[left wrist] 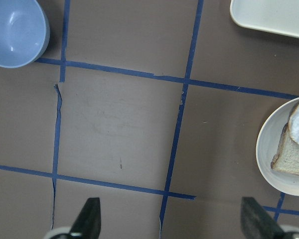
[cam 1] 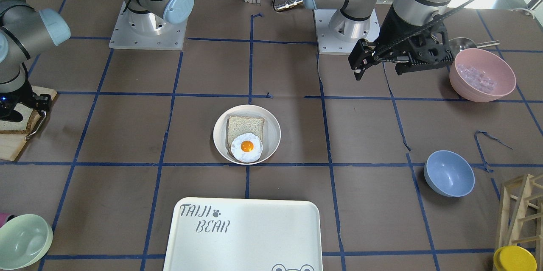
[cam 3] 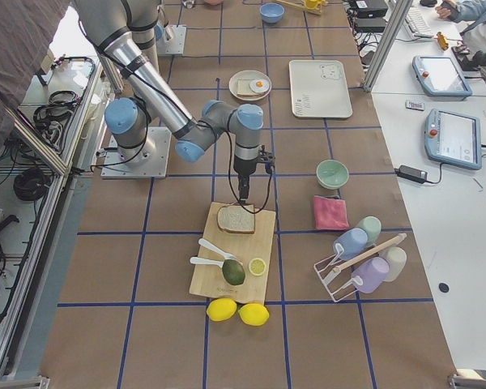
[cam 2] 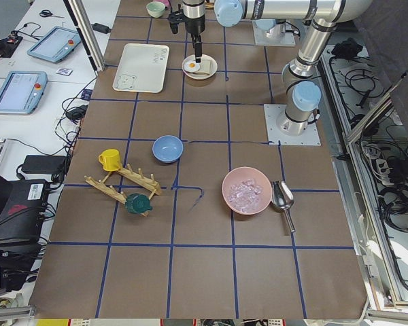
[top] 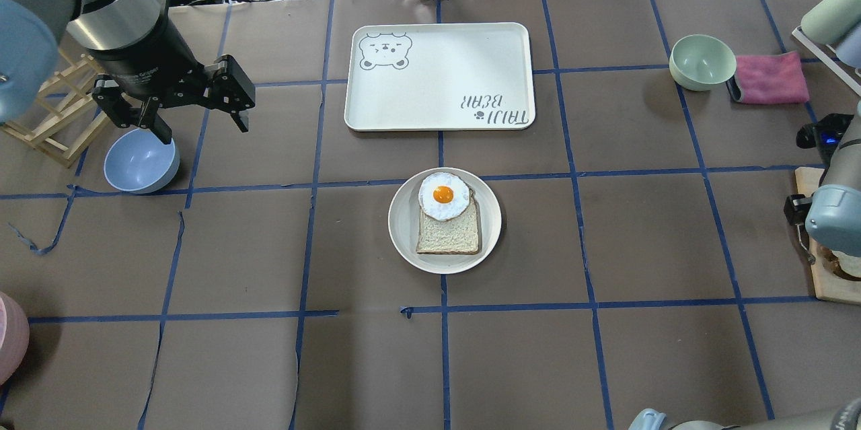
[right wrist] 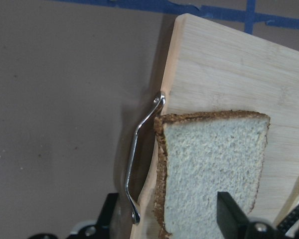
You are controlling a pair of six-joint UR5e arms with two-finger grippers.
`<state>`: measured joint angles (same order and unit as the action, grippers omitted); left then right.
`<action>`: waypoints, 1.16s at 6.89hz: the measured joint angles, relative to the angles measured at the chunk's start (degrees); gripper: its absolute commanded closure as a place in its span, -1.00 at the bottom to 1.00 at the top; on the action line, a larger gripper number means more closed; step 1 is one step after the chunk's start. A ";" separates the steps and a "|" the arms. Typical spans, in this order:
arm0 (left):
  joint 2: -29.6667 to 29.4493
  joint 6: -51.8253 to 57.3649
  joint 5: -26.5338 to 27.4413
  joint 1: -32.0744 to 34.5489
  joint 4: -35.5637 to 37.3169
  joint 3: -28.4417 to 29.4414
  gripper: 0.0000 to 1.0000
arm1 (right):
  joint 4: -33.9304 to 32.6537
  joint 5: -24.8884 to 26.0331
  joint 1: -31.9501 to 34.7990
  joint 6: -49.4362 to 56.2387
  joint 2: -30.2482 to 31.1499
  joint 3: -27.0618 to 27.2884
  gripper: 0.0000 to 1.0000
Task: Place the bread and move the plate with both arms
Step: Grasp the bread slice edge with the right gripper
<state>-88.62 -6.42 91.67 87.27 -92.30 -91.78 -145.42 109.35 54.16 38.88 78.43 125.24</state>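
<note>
The bread [right wrist: 209, 169], a speckled slice with dark brown crust, lies on a wooden cutting board [right wrist: 229, 74] at the table's right end and also shows in the exterior right view [cam 3: 236, 219]. My right gripper [right wrist: 170, 214] is open just above it, one finger over the crumb, the other over the board's metal handle. The round cream plate [top: 400, 221] sits mid-table [cam 1: 218, 133] and holds a paler square slice [top: 447, 235] with a fried egg [top: 442, 196]. My left gripper [top: 202, 128] is open and empty, raised over the table left of the plate [left wrist: 266, 149].
The white TAIJI BEAR tray [top: 437, 73] lies beyond the plate. A blue bowl [top: 140, 161] and a wooden rack [top: 60, 120] are under and beside the left arm. A pink bowl [cam 1: 482, 74], a green bowl [top: 701, 61] and a pink cloth [top: 770, 78] stand at the edges.
</note>
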 measured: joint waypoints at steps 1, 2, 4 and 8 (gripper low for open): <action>-0.01 0.00 0.00 0.00 0.01 0.04 -1.00 | -0.53 0.12 -0.30 1.46 -0.81 0.13 -0.08; -0.01 0.00 0.00 0.00 0.01 0.03 -1.00 | -0.56 0.36 -0.44 2.23 -1.26 0.16 0.04; 0.00 0.00 0.00 0.00 0.01 0.03 -1.00 | -0.29 1.44 -0.58 2.86 -1.70 0.27 0.24; -0.06 0.00 0.00 0.00 0.10 0.13 -1.00 | -0.29 3.74 -0.87 2.96 -3.30 0.69 0.32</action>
<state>-88.69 -6.42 91.67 87.27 -92.20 -91.65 -145.71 113.08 53.29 41.84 75.12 125.93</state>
